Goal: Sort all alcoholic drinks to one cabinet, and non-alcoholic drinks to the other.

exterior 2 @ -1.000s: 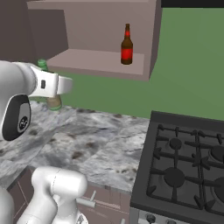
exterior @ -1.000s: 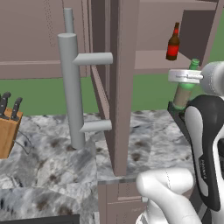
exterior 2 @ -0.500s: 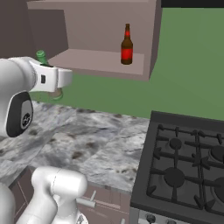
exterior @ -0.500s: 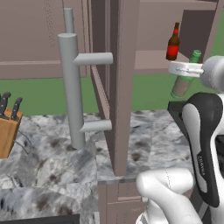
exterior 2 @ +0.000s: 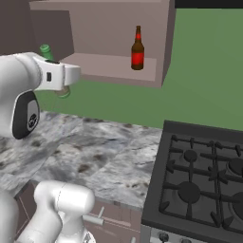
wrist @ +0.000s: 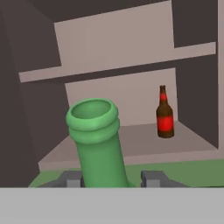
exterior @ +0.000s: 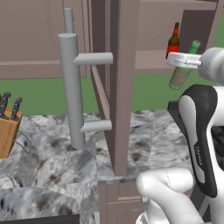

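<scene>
Plainly, the jaws [wrist: 112, 177] are clamped on the green bottle [wrist: 98, 144], one dark tip showing on either side of its neck in the hand view, and the bottle hangs tilted in the air just in front of the open cabinet [exterior 2: 163, 42], only its lower part below the lip of its shelf [exterior 2: 111, 71]. The amber bottle [exterior 2: 137, 48] with the red label already stands upright on that shelf, toward its right end. The main risk, as I judge it, is the tilt: if the green bottle goes in at this lean, its base may catch the shelf edge, or it may topple when let go. Swinging too far right could also knock the amber bottle over. The left base view shows the green bottle [exterior: 183, 66] slanted, its pale label below the white hand, and the open cabinet door [exterior: 114, 83] with its grey handle [exterior: 72, 87] close to the arm's left, another thing to clip. The right base view hides most of the bottle behind the hand, only its green neck [exterior 2: 46, 50] and what seems to be its base peeking out, but it shows the free shelf space left of the amber bottle, the marble desk [exterior 2: 95, 152] and the stove [exterior 2: 199, 175].
</scene>
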